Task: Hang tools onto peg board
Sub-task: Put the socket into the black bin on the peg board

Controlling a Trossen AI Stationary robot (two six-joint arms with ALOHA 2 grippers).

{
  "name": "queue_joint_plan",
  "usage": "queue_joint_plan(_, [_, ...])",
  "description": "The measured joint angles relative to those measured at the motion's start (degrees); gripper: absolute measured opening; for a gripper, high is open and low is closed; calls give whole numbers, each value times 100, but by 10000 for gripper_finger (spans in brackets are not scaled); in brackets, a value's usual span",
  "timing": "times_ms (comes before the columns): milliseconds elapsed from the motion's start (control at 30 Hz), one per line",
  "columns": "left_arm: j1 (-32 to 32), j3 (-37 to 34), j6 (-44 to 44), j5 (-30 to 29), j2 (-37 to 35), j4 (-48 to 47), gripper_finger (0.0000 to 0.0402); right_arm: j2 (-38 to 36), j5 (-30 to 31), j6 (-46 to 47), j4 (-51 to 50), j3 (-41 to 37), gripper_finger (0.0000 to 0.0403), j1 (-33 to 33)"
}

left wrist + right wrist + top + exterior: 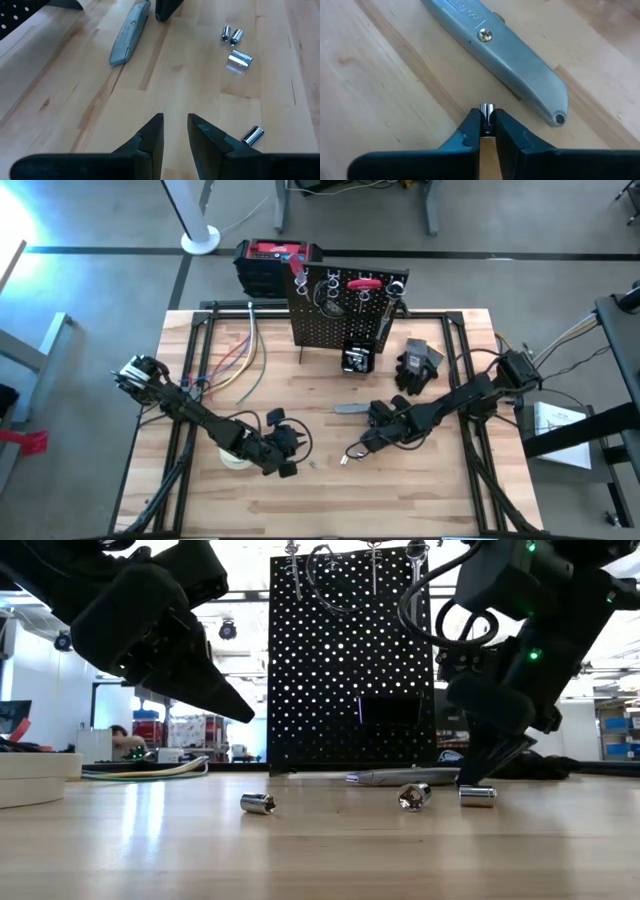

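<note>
The black peg board (335, 315) (350, 670) stands upright at the far middle of the table, with tools hanging from its top hooks. A grey utility knife (350, 408) (505, 50) lies flat on the wood. Loose silvery bits (240, 58) (258, 803) lie near the table's middle. My right gripper (487, 120) (352, 452) is down at the table top beside the knife's end, shut on one small silvery bit. My left gripper (175, 127) (287, 463) hovers left of the bits, narrowly open with nothing between its fingers. My right gripper pinches a small silvery bit (487, 112) between its two fingers, only at their free ends. The fingers slant steeply down from the table's right side. The tips (485, 772) are at the table top; whether the bit is lifted clear cannot be told.
A whitish tape roll (237, 458) lies under my left arm. Black gloves (418, 365) and a small black bin (358, 358) sit near the board. A red-and-black box (275, 260) stands behind it, and coloured cables (235, 360) lie at the far left.
</note>
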Motion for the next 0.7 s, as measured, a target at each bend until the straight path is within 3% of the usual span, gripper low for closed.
queue_joint_plan(133, [0, -2, -1, 0, 0, 4, 77, -251, 2, -309, -97, 106, 10, -17])
queue_joint_plan(333, [0, -2, -42, 0, 0, 39, 77, -926, 654, -1188, -44, 391, 8, -233])
queue_joint_plan(467, [4, -1, -42, 1, 0, 51, 77, -1351, 1200, -1812, -4, 456, 8, -709])
queue_joint_plan(700, [4, -1, -72, 2, 0, 75, 77, -1639, 1165, -2764, 745, 451, 10, -1594])
